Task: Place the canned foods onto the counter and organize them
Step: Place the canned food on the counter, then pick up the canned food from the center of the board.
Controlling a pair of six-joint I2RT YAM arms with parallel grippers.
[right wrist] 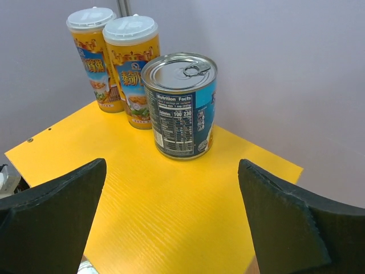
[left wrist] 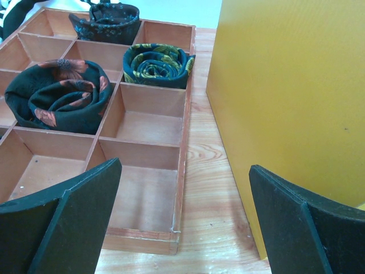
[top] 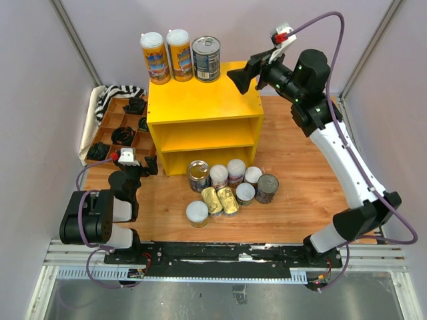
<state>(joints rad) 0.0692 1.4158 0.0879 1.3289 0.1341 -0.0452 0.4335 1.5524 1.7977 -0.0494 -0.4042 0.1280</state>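
The yellow counter (top: 200, 100) stands at the back of the table. On its top, at the back, stand two tall white-lidded cans (top: 155, 58) and a silver-topped dark-labelled can (top: 206, 59). My right gripper (top: 243, 77) hovers open and empty over the right side of the top. In the right wrist view it (right wrist: 171, 222) is a short way back from that can (right wrist: 179, 105). Several cans (top: 236, 171) and two flat gold tins (top: 220, 200) cluster on the table in front of the counter. My left gripper (top: 145, 167) is open and empty, low between the tray and the counter's left wall (left wrist: 285, 103).
A brown divided wooden tray (top: 110, 120) with rolled dark cloths (left wrist: 60, 100) sits left of the counter. A striped cloth (top: 113, 97) lies behind it. Grey walls close in the back and both sides.
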